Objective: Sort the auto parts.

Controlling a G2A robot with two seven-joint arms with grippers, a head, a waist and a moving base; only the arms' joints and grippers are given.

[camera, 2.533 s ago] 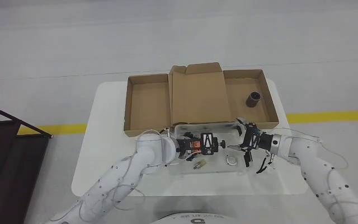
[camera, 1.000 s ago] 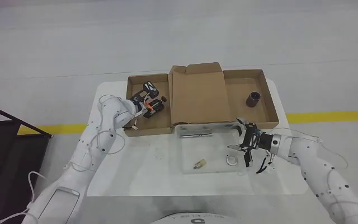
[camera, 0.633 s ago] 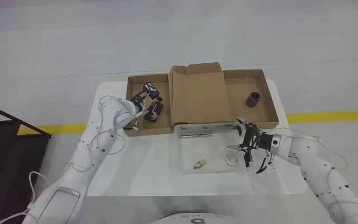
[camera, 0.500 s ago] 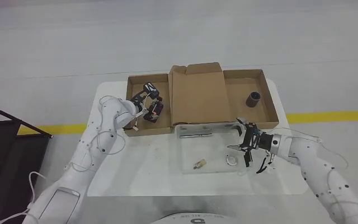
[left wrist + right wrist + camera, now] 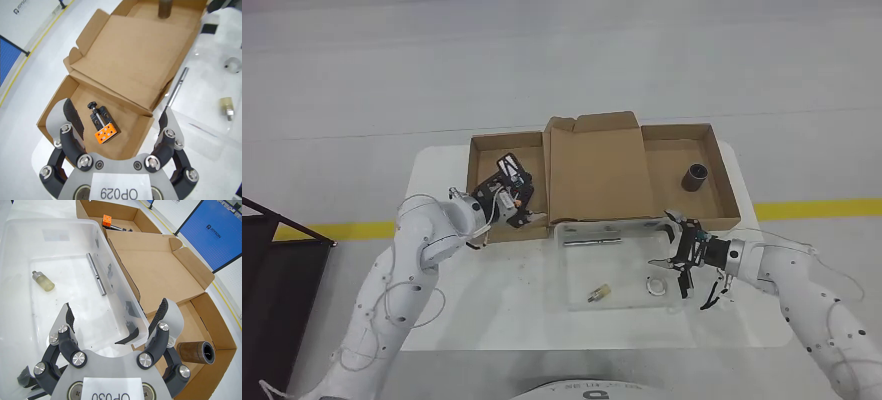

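Sorting under way, first part apparently down: the orange-faced clamp (image 5: 103,123) lies in the cardboard box's (image 5: 55,98) left compartment. My left gripper (image 5: 118,110) hovers above it, spread wide and empty. The next move calls for a reach to the clear tub (image 5: 56,220), where a steel rod (image 5: 95,273) lies. My right gripper (image 5: 115,311) hangs over the tub's edge, wide open, holding nothing.

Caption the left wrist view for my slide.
Open left gripper over a small black clamp with orange block end lying in a brown cardboard box.
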